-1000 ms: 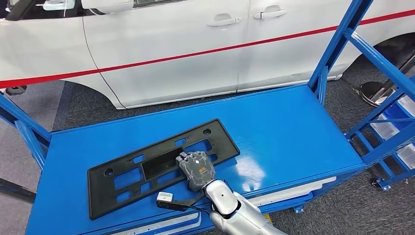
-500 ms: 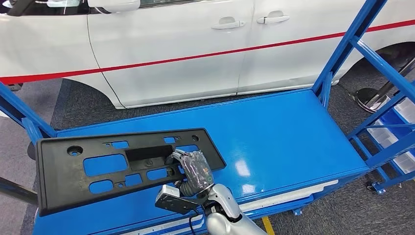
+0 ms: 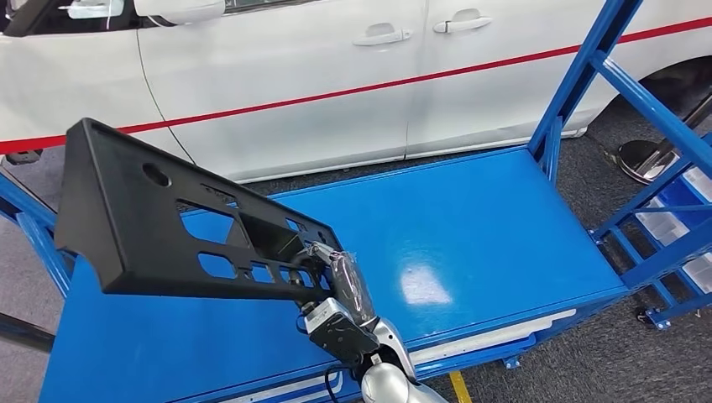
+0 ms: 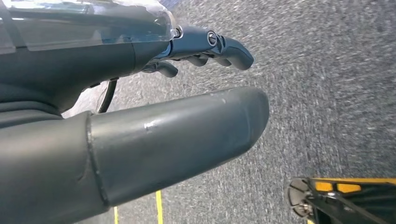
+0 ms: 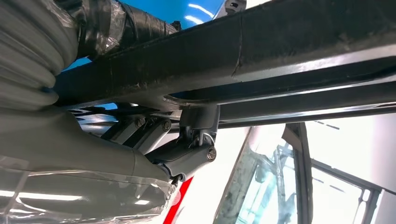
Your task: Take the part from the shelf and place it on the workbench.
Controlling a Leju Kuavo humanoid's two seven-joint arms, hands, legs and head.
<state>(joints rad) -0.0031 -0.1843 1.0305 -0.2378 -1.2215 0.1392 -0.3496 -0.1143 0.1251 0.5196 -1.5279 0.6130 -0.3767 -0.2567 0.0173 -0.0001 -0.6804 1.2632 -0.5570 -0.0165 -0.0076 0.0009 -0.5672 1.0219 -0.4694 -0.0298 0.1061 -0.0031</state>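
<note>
The part is a long black plastic panel with several cut-outs, raised off the blue shelf deck and tilted, its far end high at the left. My right hand grips its near lower edge at the bottom centre of the head view. In the right wrist view the same panel crosses close overhead, with my right hand's fingers clamped on its rim. My left hand hangs over grey carpet, thumb and fingers apart, holding nothing.
Blue shelf posts and racks with white bins stand at the right. A blue post is at the left. A white car with a red stripe sits right behind the shelf. Grey carpet covers the floor.
My right hand has lifted the panel off the deck where it lay flat. Its left end has swung upward and it now tilts steeply.
</note>
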